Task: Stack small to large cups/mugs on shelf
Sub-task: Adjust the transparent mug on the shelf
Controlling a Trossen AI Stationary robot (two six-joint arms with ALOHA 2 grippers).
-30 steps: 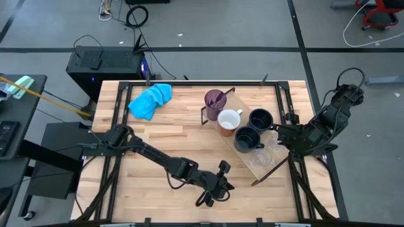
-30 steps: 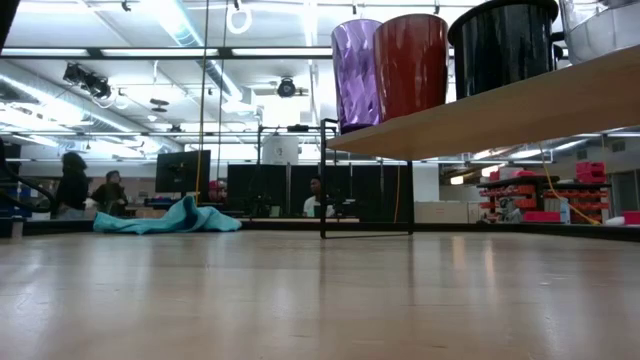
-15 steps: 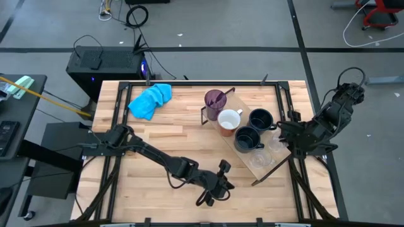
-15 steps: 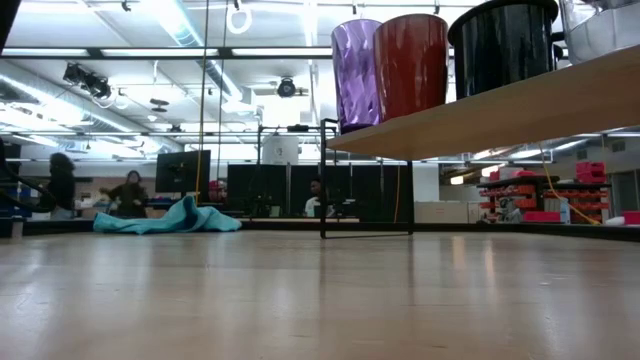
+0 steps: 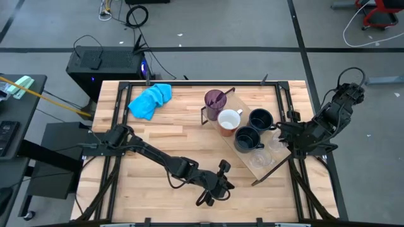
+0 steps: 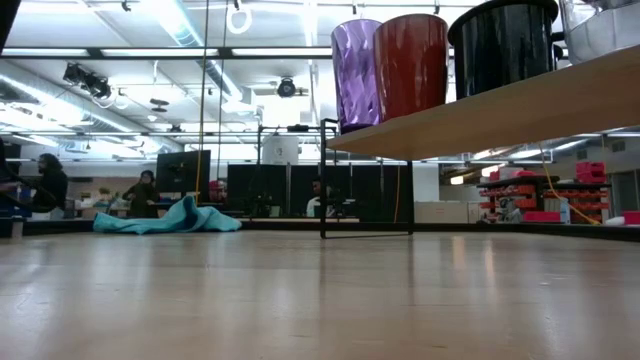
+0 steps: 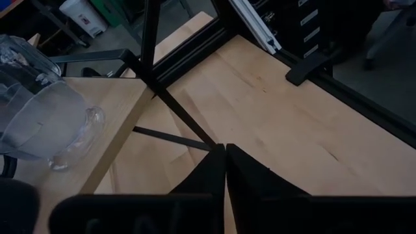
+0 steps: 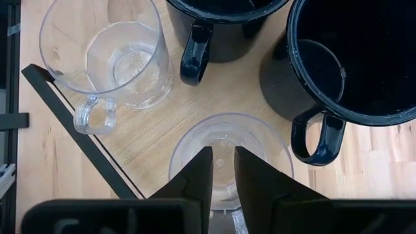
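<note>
The shelf (image 5: 243, 135), a light board on a black wire frame, lies slantwise at the table's right. On it stand the purple tumbler (image 5: 215, 99), the white mug (image 5: 229, 120), two dark mugs (image 5: 261, 118) (image 5: 247, 139) and two clear glasses (image 5: 276, 144) (image 5: 259, 161). My right gripper (image 8: 223, 156) hangs over the clear glass (image 8: 227, 133) beside the dark mugs, with a narrow gap between its fingers and nothing in it. My left gripper (image 5: 221, 183) is shut and empty, well above the table near its front edge, short of the shelf's near end (image 7: 97, 123).
A bright blue cloth (image 5: 150, 101) lies at the table's far left. Black rails (image 5: 113, 126) run along the table's sides. Bare wood (image 5: 170, 135) lies between the cloth and the shelf. People show in the room behind in the low view (image 6: 45, 185).
</note>
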